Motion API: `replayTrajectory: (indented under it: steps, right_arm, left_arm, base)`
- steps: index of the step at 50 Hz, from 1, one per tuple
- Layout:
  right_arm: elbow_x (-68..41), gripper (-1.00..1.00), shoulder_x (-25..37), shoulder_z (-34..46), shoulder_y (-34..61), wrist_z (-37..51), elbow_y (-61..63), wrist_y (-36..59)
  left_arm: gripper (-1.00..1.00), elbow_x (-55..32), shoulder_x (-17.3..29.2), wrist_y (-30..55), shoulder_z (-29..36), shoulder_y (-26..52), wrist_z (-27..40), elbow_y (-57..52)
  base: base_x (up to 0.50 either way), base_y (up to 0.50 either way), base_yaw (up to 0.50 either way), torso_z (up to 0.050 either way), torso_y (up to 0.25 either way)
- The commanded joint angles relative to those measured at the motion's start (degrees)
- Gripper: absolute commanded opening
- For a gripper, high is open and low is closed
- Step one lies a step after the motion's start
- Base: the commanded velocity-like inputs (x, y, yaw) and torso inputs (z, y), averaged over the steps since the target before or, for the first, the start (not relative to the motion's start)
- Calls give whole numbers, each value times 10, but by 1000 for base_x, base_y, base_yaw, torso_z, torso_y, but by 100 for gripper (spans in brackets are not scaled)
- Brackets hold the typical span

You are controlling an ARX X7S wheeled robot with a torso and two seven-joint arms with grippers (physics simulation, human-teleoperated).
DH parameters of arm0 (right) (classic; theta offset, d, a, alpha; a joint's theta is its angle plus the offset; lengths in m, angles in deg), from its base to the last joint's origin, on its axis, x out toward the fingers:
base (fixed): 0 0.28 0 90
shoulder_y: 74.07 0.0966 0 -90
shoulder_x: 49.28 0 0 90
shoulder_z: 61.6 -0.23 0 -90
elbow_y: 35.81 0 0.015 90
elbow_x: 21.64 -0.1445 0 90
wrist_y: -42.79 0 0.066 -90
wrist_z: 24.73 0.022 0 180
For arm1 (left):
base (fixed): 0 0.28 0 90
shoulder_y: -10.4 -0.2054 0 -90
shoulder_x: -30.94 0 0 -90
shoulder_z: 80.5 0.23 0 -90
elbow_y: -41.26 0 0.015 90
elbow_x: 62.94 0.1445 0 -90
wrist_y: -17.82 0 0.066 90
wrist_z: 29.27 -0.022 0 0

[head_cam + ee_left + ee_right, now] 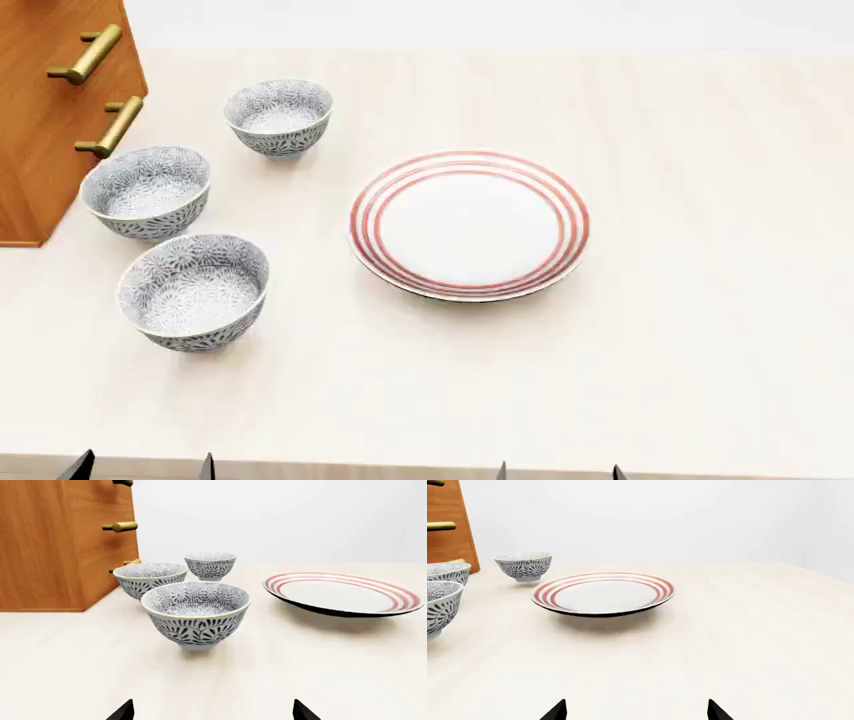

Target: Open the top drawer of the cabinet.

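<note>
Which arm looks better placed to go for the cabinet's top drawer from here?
Probably the left. The cabinet stands at the table's far left, on the left gripper's side. The right gripper sits in front of the plate, farther off. Three bowls crowd the direct path.

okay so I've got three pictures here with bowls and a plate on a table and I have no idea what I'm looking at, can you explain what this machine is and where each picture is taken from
These are simulator renders from a two-armed wheeled robot. One picture looks down from a camera on its head; the other two come from cameras near each gripper, looking forward low over the table.

The dark tips at the bottom edges are the grippers: the left gripper and the right gripper. Both look open and hold nothing.

On the table sit three patterned bowls: the near bowl, the middle bowl and the far bowl, beside a red-striped plate. The bowls stand in front of the wooden cabinet, whose brass handles face them. The top drawer shows only partly, so I cannot tell whether it is open.
</note>
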Motion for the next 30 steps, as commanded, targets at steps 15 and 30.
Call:
replayTrajectory:
  steps: [15,30]
  right_arm:
    - [-31,100,30,37,0,34,-2,-7]
    - [-31,100,45,59,2,46,-1,-6]
  left_arm:
    - [100,-32,31,-10,36,-1,32,1]
    - [100,-41,43,-6,50,1,49,2]
  base:
    - [0,0,0,0,0]
    - [0,433,0,0,0]
